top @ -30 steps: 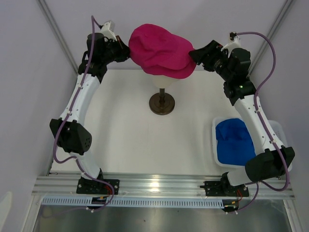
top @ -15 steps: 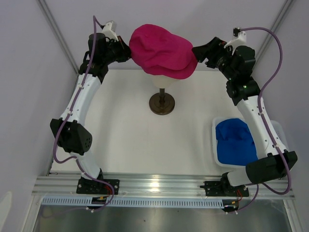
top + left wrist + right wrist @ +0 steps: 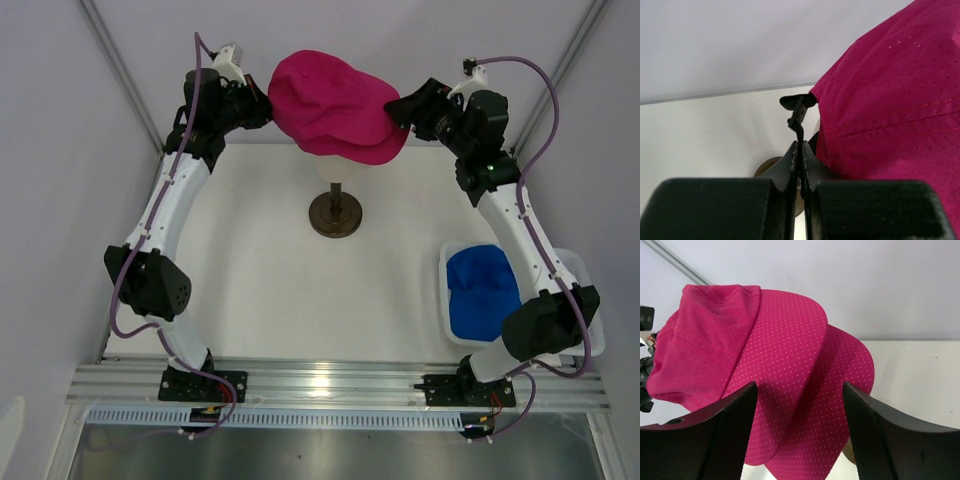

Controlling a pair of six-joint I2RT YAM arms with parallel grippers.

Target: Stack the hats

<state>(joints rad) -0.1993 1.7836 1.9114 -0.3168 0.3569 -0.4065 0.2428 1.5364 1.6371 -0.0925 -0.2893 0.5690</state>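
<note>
We found the left pincer point(image 3: 800, 146) clenched on the black back strap point(image 3: 796, 116) of the pink hat point(image 3: 890, 90), its jaws pressed flat together and the strap's buckle poking out just ahead of the tips. The crown bulged to that pincer's right and above it.

Opposite, the right pincer point(image 3: 799, 390) stood released, jaws wide. The upper brim point(image 3: 790, 340) lay between them and, as far as we could tell, touched neither finger. A lower brim point(image 3: 854, 365), also pink, showed just beneath it, so a second pink hat may have sat underneath. We could not tell for certain.

Below both pincers the hat rested on the cream mannequin head point(image 3: 336, 170), whose dark stand point(image 3: 335, 215) stood on the bench point(image 3: 250, 270). Much nearer us than the right pincer, beside that arm's base, a blue hat point(image 3: 485, 295) lay in the white basket point(image 3: 444, 262).

We judged the step in hand to be squaring the pink hat on the head. To do it well, we would hold the strap taut and close the right pincer on the upper brim alone, near its middle. Then we would draw both ends down evenly, so that the crown settled straight without tipping the stand.
</note>
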